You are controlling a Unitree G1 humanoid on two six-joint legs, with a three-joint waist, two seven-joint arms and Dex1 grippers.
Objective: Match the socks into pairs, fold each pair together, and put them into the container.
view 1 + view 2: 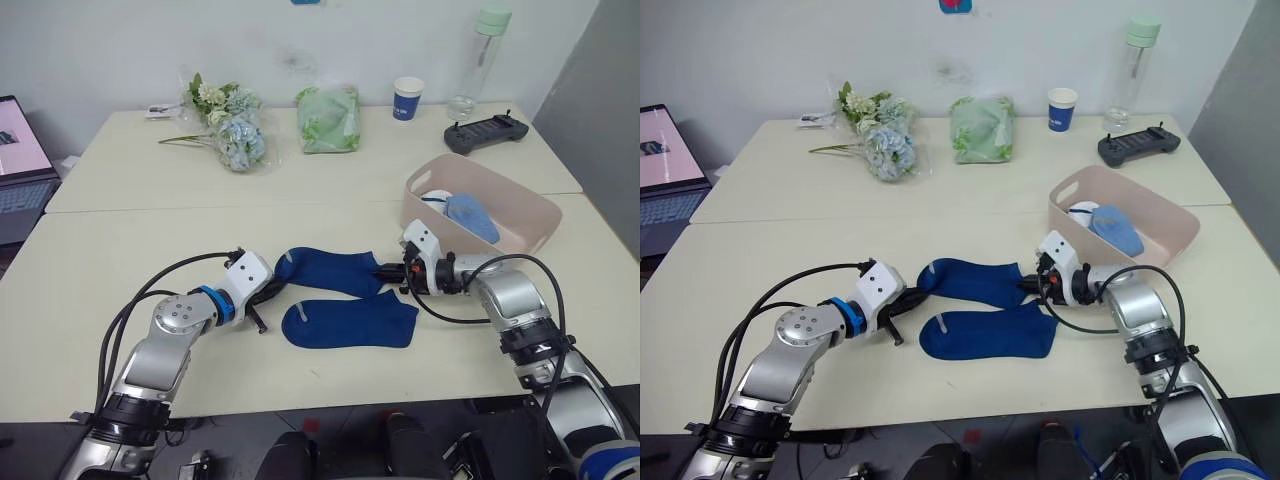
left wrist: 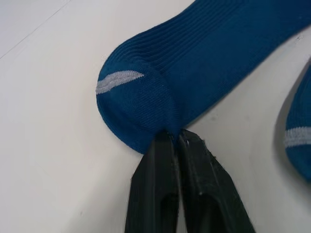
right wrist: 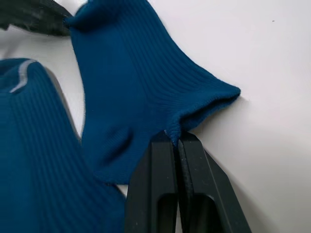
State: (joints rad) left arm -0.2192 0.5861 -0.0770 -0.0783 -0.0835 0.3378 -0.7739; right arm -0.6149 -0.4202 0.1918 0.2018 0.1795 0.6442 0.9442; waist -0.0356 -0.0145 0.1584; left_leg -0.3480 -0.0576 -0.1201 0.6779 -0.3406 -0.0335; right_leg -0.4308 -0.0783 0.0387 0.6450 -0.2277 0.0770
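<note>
Socks: two navy ones lie mid-worktop, long axes running left-right. The far sock is stretched between both grippers; the left gripper is closed on its grey-striped toe, the right gripper is closed on its cuff. The near sock lies loose just beside it, toe to the left. Behind stand a laptop, flowers, a green bag, a blue cup, a bottle and a controller. Right, the pink tub holds a light blue sock over a white sock.
</note>
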